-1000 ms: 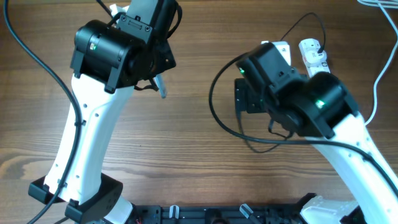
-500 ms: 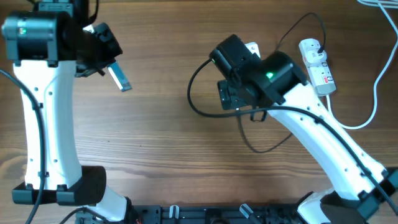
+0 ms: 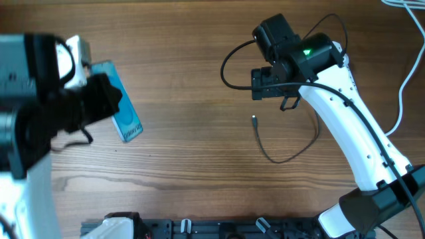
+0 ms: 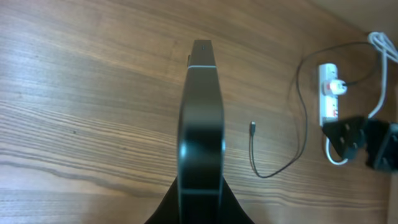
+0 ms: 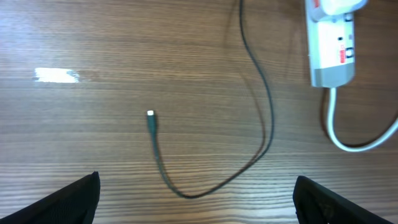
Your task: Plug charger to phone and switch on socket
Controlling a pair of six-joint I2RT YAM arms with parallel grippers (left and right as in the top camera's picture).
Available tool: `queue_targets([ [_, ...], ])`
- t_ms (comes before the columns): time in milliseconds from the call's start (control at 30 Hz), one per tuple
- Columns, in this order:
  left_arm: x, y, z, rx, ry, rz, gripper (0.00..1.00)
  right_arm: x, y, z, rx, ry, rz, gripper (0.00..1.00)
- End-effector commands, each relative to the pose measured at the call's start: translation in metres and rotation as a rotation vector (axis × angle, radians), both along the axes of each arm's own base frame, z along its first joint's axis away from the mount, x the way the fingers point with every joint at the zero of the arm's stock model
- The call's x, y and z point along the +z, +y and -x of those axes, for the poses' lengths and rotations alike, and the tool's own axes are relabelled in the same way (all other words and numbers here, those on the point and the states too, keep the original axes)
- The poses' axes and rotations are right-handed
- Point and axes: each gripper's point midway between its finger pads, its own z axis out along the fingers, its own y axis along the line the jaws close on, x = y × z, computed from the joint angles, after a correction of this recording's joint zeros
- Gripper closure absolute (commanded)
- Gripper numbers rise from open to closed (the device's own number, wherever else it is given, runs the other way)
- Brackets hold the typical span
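Note:
The phone [image 3: 125, 114], teal screen up, is held off the table at the left, with my left gripper [image 3: 99, 103] shut on its long side. From the left wrist the phone [image 4: 200, 118] shows edge-on as a dark slab rising from between the shut jaws of the left gripper [image 4: 200, 208]. The charger [image 3: 254, 120] lies loose on the wood, its plug tip [image 5: 150, 115] pointing up and its thin black cable [image 5: 264, 118] looping toward the socket [image 5: 331, 50]. My right gripper [image 5: 199, 199] hovers wide open above the cable loop, holding nothing. In the overhead view the socket is hidden under the right arm.
The socket's thick white cord [image 5: 348, 140] curls off its lower end. A thin white cable [image 3: 404, 99] runs down the table's right side. The right arm [image 4: 364, 140] shows dark beside the socket [image 4: 328, 93] in the left wrist view.
My left arm has swung left and risen toward the camera with the phone. My right arm has come lower, uncovering the charger tip.

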Motion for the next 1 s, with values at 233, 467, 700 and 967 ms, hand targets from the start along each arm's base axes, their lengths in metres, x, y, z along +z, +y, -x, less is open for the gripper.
queue_targets([
  [233, -0.082, -0.049, -0.038, -0.152, 0.055, 0.276, 0.96, -0.005, 0.015, 0.000, 0.028, 0.021, -0.059, 0.00],
  [467, -0.116, -0.098, -0.065, -0.360, 0.035, 0.601, 0.96, -0.010, 0.026, 0.009, 0.089, 0.075, -0.112, 0.00],
  [700, -0.145, -0.100, -0.066, -0.340, 0.135, 0.639, 0.96, -0.033, 0.029, 0.014, 0.095, 0.118, -0.120, 0.00],
  [967, -0.152, -0.095, -0.070, -0.319, 0.125, 0.574, 0.96, -0.068, 0.043, 0.026, 0.113, 0.198, -0.200, 0.00],
])
